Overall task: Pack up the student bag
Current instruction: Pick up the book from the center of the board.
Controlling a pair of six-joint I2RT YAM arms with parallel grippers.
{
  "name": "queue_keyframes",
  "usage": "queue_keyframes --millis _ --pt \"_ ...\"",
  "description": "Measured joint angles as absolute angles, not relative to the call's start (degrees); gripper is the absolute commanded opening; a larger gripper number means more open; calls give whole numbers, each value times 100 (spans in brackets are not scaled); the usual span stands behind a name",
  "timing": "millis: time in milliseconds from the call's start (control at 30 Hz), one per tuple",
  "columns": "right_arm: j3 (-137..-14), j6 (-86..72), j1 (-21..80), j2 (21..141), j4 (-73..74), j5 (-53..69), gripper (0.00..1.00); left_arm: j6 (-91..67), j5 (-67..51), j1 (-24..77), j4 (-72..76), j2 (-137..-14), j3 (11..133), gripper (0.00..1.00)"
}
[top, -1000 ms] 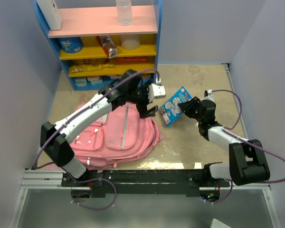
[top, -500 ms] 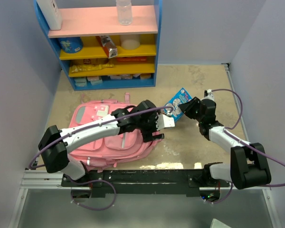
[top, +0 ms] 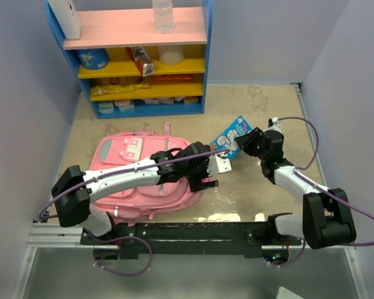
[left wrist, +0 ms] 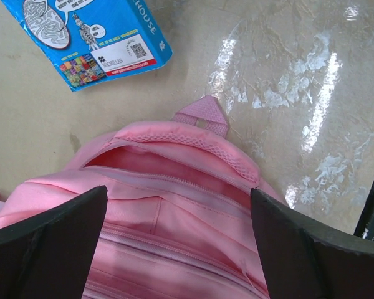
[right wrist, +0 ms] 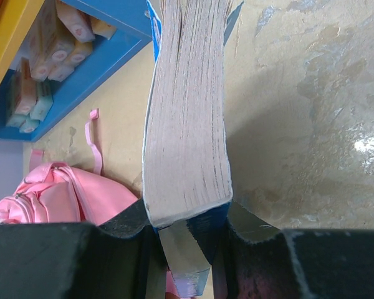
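While the student bag [top: 121,156] lies crosswise, top rightward, left gripper [top: 207,174] gapes; right gripper [top: 248,142] grips book [top: 232,132].

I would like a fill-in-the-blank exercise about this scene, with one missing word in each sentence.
1. The right gripper is shut on a book whose cover is ___.
2. The left gripper hangs over the student bag with its jaws ___.
3. On the top board of the shelf stands a clear ___.

Missing words: blue; open; bottle.
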State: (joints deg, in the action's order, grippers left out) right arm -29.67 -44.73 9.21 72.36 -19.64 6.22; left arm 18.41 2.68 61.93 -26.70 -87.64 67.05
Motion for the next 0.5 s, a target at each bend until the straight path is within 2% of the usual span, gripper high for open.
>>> queue_keyframes --millis 67,100,267,367,400,467,500 --pt "-2969 -4473 921 7220 -1933 611 0 1848 388 6222 -2613 -8764 6650 94" --pt "-2976 -4473 921 7220 -1916 600 0 1857 454 6230 -2561 -8764 6602 86" --pt "-2991 -4475 921 7220 -1879 593 0 1859 650 6241 -2429 -8827 6438 82" --pt "-2991 -4475 921 7220 -1879 593 0 1855 770 6281 -2355 -8890 6379 70" --pt "-2991 -4477 921 7220 -1881 596 0 1855 801 6307 -2329 -8912 6375 49" --pt "-2991 -4477 921 7220 -1881 598 0 1828 847 6346 -2287 -8925 6346 13" --pt "-2991 -4477 921 7220 -1881 600 0 1833 864 6359 -2276 -8925 6329 6"
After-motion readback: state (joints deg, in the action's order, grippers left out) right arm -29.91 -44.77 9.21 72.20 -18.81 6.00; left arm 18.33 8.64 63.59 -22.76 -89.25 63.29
